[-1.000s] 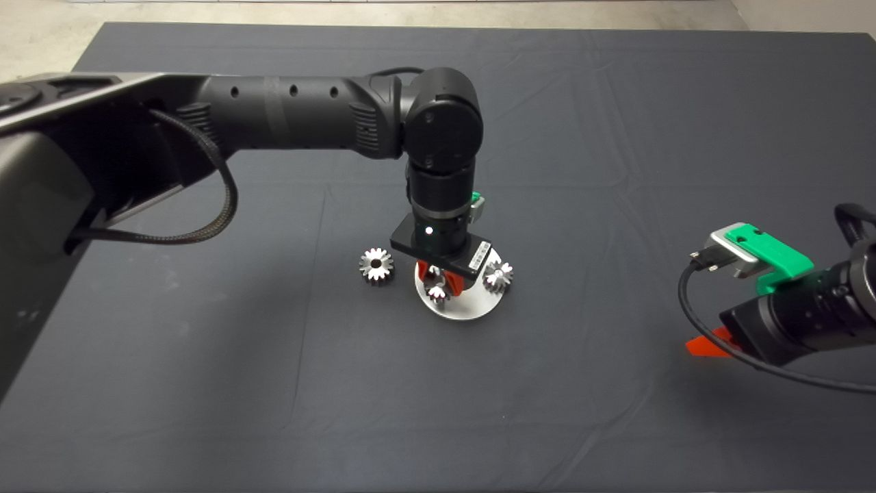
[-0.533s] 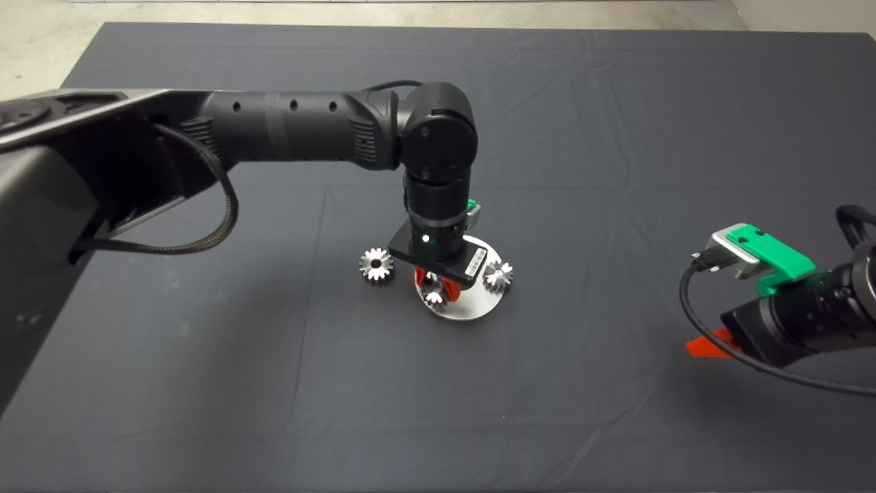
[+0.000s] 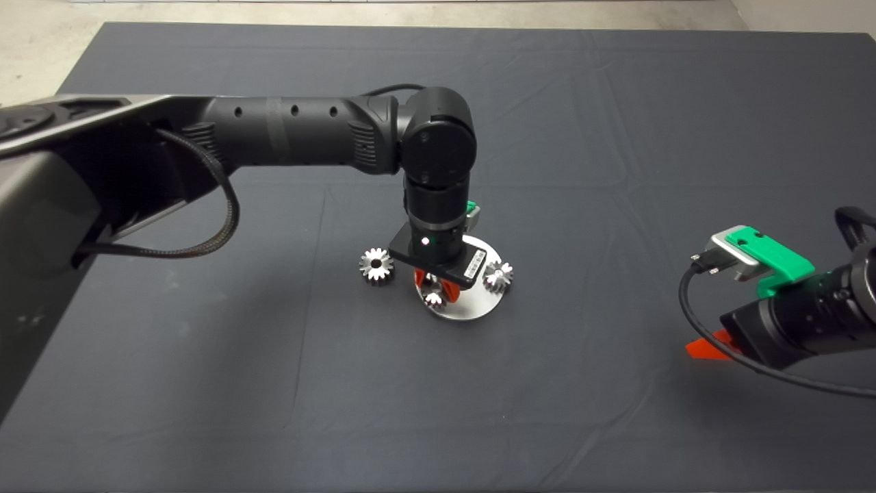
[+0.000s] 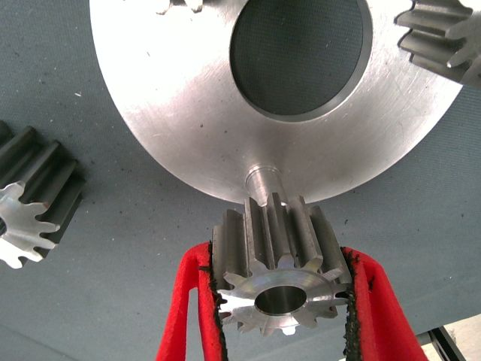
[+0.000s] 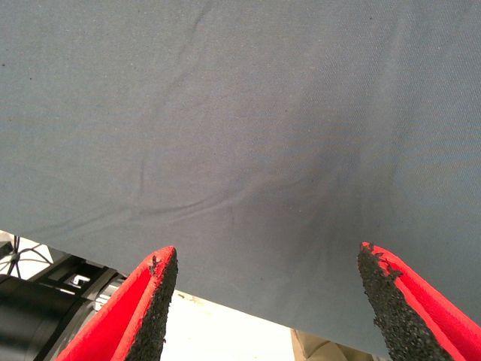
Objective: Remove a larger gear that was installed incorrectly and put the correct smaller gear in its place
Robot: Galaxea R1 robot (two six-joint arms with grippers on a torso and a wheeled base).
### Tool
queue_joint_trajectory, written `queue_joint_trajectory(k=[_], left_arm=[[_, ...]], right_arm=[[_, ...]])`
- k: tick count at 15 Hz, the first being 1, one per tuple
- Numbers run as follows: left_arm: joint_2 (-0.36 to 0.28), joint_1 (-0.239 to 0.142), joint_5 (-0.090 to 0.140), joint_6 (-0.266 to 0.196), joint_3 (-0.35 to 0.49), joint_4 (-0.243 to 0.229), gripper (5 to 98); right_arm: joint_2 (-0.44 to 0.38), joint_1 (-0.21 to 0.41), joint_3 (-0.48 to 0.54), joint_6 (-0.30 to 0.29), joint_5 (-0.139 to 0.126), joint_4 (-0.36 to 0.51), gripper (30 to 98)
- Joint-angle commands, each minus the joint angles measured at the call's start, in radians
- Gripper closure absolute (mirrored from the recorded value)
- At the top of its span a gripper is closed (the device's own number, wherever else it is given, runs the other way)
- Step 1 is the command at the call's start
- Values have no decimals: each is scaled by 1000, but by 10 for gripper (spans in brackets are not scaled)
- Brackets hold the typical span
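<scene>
Over disc peg (image 4: 263, 183), left hand (image 4: 279, 297) gripping smaller gear (image 4: 279, 272)

The smaller gear (image 4: 279, 263), shiny silver with a small centre hole, is clamped by its teeth between the left gripper's (image 4: 282, 316) red fingers, its hole facing the wrist. The larger gear (image 3: 376, 264), silver with a dark centre hole, lies flat, free, just beside that gripper on its arm's side.

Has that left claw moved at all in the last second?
Yes. The left gripper has dropped slightly toward the round metal plate, closed on a gear.
</scene>
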Motion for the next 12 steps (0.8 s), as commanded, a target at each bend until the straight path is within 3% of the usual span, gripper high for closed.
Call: queue_joint_trajectory(k=[1,7,12], left_arm=[[4,7,81,8,-1,13,812],[4,13,80,8,-5,15,813],[15,10,81,13,-78,43,812]], right_arm=[[-5,13,6,8,-72,2,649],[-1,13,5,8,-72,0,649],[-2,13,8,8,-71,2,649]])
